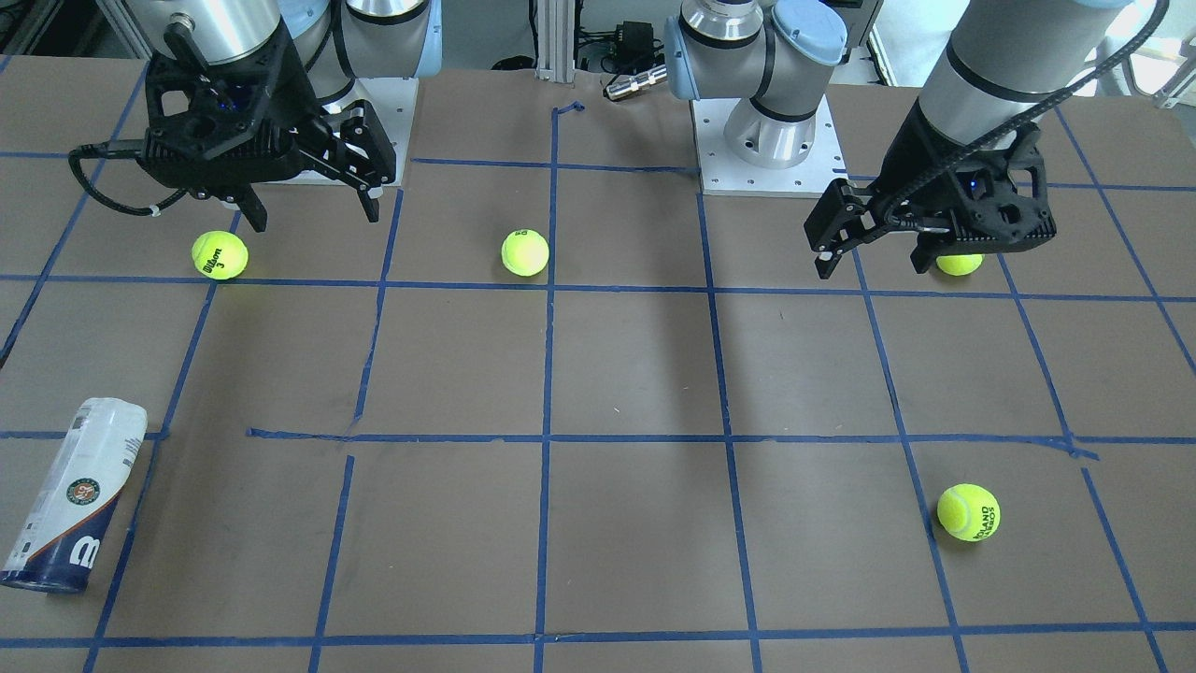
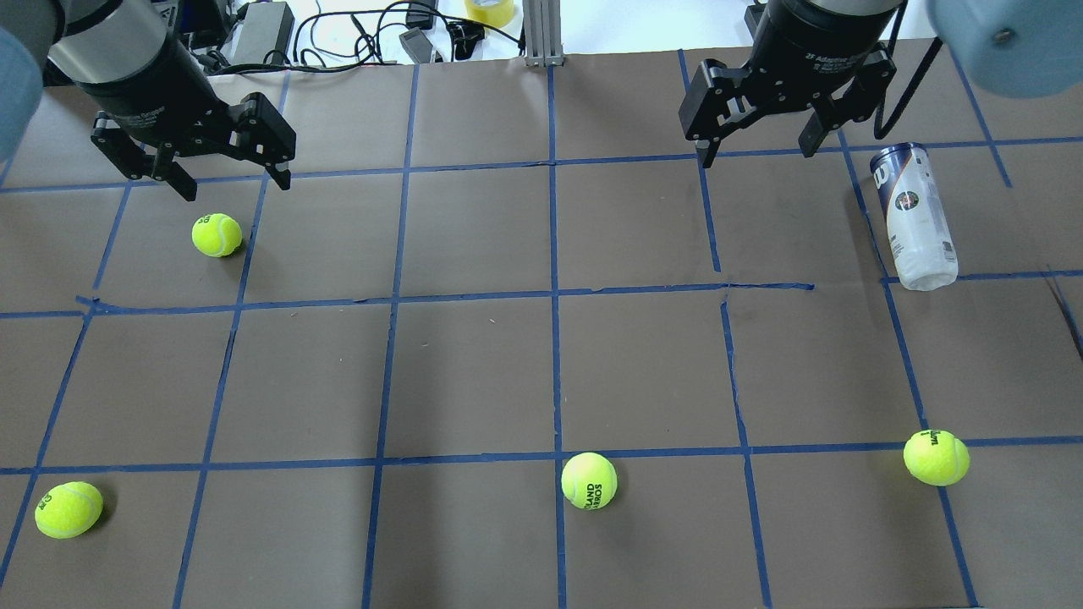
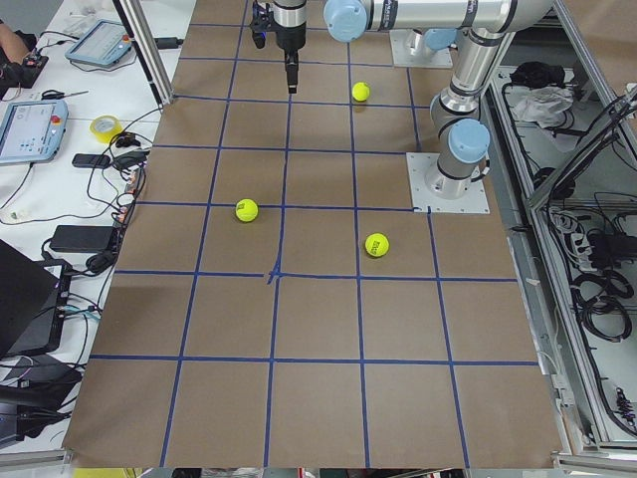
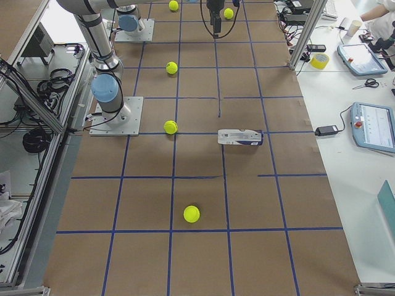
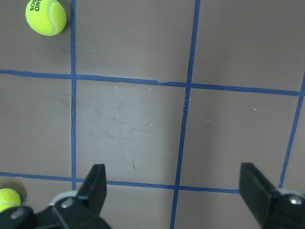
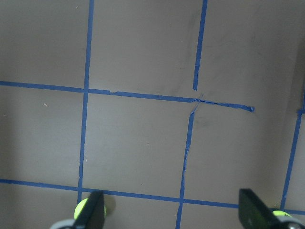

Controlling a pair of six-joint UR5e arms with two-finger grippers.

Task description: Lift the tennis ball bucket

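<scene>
Front: slim clear-plastic tennis ball bucket [image 1: 75, 505] w/ white-navy label lies on its side nr the desk's [image 1: 635, 374] operator-side edge, robot's right half. Overhead: left gripper [image 2: 237, 188] & right gripper [image 2: 755, 156] spread wide, empty. Wrist cams: jaws wide, nothing between.

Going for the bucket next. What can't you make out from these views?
Bucket contents: label covers much of it in overhead and front views; too small in right view.
Bucket: outside both wrist views' frames.
One ball: mostly hidden behind left claw, front view.
</scene>
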